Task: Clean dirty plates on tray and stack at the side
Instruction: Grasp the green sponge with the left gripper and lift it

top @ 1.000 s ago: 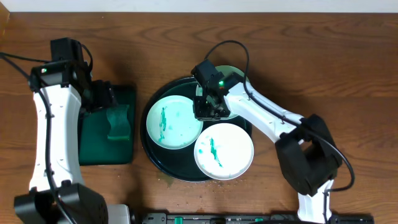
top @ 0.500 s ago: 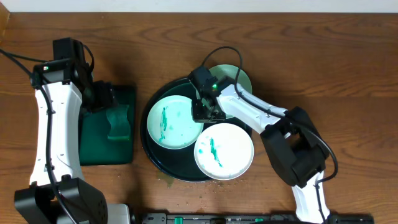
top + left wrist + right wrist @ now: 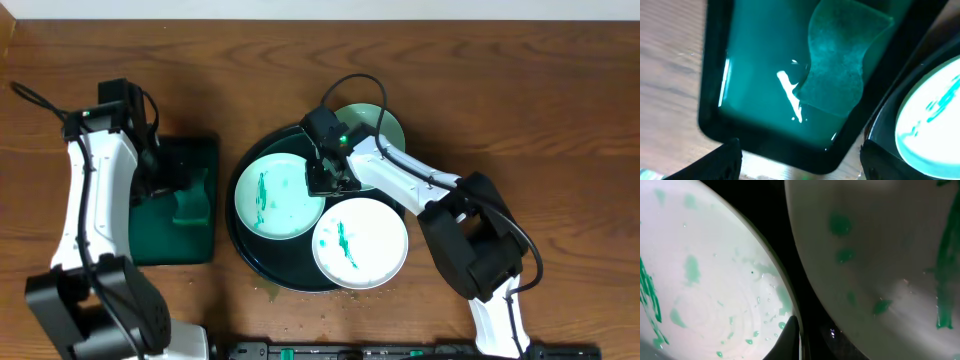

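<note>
Snapping fully shut, the jaws of the right gripper (image 3: 326,180) have closed low over the round black tray (image 3: 262,272), in the gap between the plates. Whether they pinch a rim, the wrist view can't settle. That arm has come down between the pale-mint plate (image 3: 382,122) at 1 o'clock, which overhangs the tray's edge, and the smeared plate (image 3: 280,197) at 9 o'clock. A third smeared plate (image 3: 360,242) sits at 5 o'clock. Out left, the left gripper (image 3: 802,161) has shifted slightly and hangs wide-jawed above the sponge (image 3: 837,65) in the dark green tray (image 3: 150,238). My read: a sponge pickup is coming, and no plate is cleaned or stacked yet.
</note>
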`<state>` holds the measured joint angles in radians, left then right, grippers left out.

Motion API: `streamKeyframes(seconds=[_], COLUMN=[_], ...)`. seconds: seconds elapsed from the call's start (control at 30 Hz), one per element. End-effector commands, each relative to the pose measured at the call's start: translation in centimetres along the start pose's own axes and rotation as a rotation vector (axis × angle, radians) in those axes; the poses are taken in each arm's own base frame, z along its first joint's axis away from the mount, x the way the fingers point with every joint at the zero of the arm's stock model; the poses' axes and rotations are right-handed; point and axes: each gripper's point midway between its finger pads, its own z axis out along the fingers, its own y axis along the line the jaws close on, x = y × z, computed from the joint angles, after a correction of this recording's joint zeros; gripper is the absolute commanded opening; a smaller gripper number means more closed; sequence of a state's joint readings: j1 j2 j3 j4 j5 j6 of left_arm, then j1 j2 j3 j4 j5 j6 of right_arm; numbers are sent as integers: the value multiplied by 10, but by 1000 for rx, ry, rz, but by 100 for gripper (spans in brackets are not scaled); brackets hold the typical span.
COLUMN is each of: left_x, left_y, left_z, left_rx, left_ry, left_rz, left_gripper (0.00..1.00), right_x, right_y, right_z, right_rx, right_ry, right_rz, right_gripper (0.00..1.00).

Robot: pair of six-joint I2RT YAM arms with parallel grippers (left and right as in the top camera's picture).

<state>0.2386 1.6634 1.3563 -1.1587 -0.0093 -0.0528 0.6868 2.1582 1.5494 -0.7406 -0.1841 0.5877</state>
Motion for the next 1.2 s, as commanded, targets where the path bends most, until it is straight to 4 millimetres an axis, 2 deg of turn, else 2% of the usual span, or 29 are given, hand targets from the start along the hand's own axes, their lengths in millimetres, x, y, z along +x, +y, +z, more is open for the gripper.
streamKeyframes(seconds=[0.0, 0.2, 0.47, 0.57, 0.67, 0.77, 0.87, 0.97, 1.17], left_x=[0, -16, -13, -11, -10, -13, -17, -24, -35], left_y=[-12, -27, -29, -30, -30, -31, -30, -30, -28], left_z=[26, 64, 110, 124, 131, 130, 121, 105, 56], left_rx=[112, 178, 173, 172, 171, 171, 172, 172, 178], left_ry=[77, 108, 211, 240, 254, 246, 227, 191, 59], left_rz=[88, 95, 91, 91, 90, 90, 86, 71, 40], left_gripper=[75, 73, 68, 57, 27, 8, 8, 7, 7], right_x=[6, 5, 4, 4, 4, 3, 3, 3, 3], right_y=[2, 2, 3, 3, 3, 2, 2, 2, 3], right_z=[14, 14, 14, 14, 14, 14, 14, 14, 14], right_rx=[7, 3, 1, 0, 0, 3, 3, 3, 2], right_ry=[25, 23, 20, 18, 18, 15, 15, 14, 14], right_rz=[-34, -37, -37, -38, -38, -38, -38, -38, -38], right_gripper=[1, 1, 1, 1, 1, 1, 1, 1, 1])
